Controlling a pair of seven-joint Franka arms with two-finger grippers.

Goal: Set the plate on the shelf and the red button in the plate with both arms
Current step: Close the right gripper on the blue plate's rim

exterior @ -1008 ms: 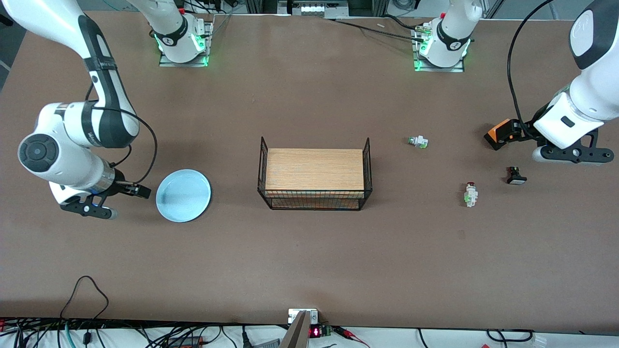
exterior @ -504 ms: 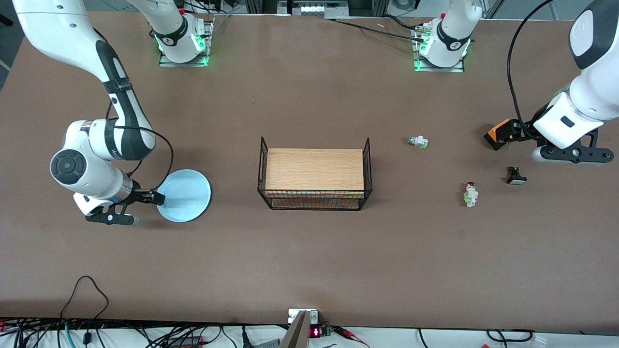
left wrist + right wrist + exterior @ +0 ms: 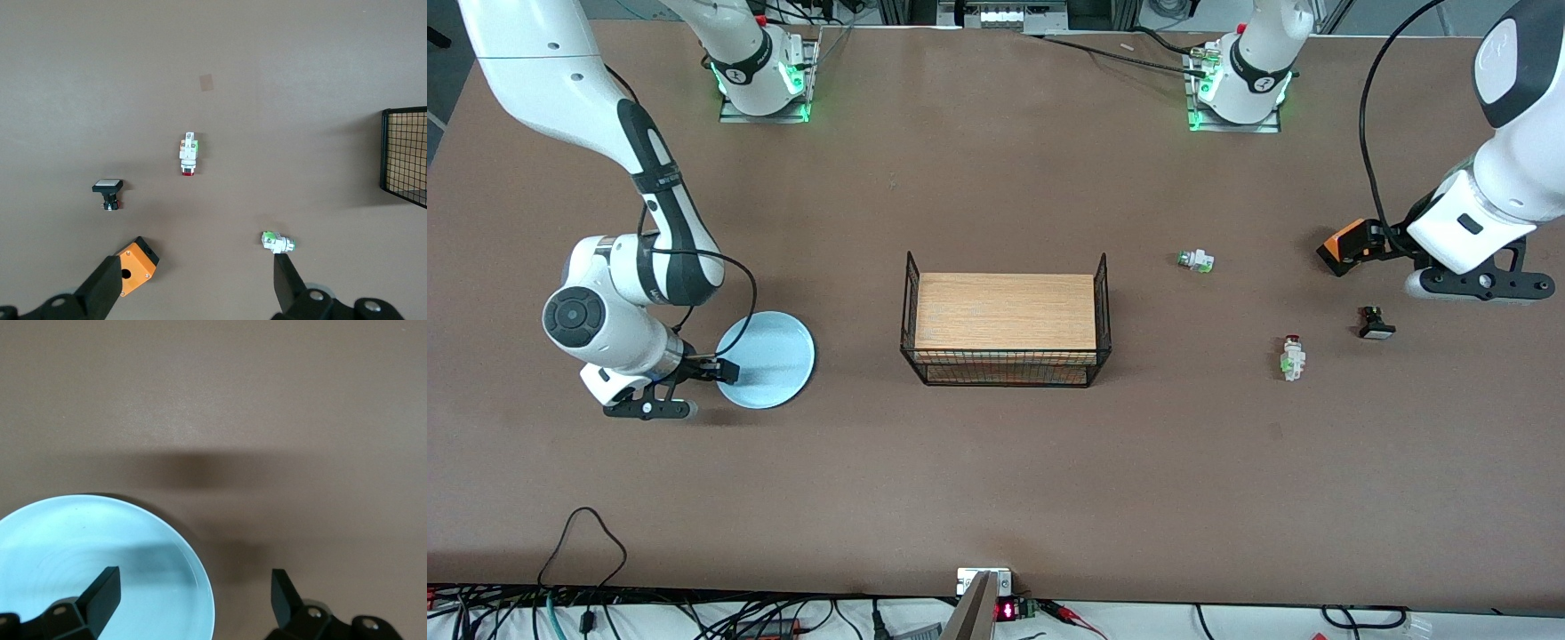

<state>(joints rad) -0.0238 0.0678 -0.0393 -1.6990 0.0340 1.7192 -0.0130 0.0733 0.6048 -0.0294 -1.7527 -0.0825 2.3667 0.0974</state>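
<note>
The pale light-blue plate point(image 3: 769, 360) lies on the table toward the right arm's end; it also shows in the right wrist view point(image 3: 80, 567). My right gripper point(image 3: 711, 371) is open and low at the plate's rim, which runs between its jaws point(image 3: 193, 577); one finger point(image 3: 100, 600) is over the plate, the other off it. The red button point(image 3: 1292, 356) lies on its side toward the left arm's end, red cap showing in the left wrist view point(image 3: 188, 155). My left gripper point(image 3: 1383, 240) waits open and empty point(image 3: 197, 273) up over an orange box.
A wooden-topped wire rack point(image 3: 1005, 311) stands mid-table; its mesh shows in the left wrist view point(image 3: 405, 157). Near the red button lie a white part without a red cap point(image 3: 1196, 260), a small black part point(image 3: 1376, 324) and the orange box point(image 3: 1343, 244).
My right arm has lowered its open gripper toward the plate's rim. The left arm has not moved.
</note>
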